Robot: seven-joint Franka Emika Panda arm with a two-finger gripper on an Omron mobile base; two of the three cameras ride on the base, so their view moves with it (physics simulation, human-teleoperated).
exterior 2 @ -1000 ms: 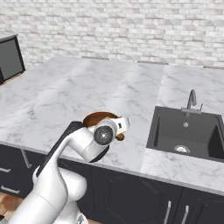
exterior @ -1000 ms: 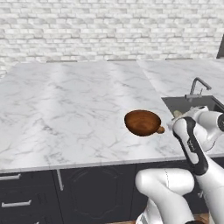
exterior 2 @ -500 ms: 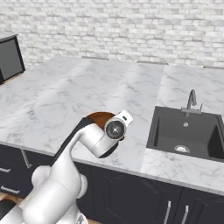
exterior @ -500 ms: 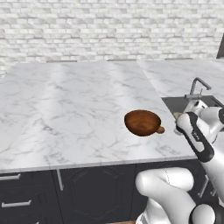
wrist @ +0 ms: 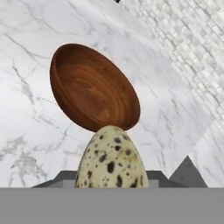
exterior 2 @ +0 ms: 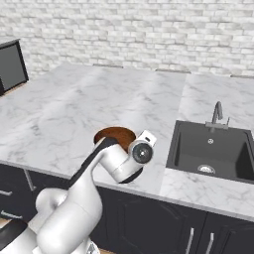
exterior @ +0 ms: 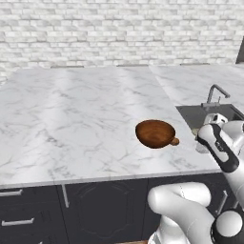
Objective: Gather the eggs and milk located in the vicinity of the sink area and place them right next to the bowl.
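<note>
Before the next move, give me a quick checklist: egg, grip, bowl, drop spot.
1. Speckled egg sits at the gripper in the hand view: ok.
2. Grip: shut on the speckled egg, fingertips hidden behind it: ok.
3. Wooden bowl upright on the marble counter, inside looks bare: ok.
4. Reddish-brown egg already lies against the bowl's right side: ok.
5. Free counter beside the bowl for this egg: ok.
6. Milk carton's whereabouts: cannot tell.
</note>
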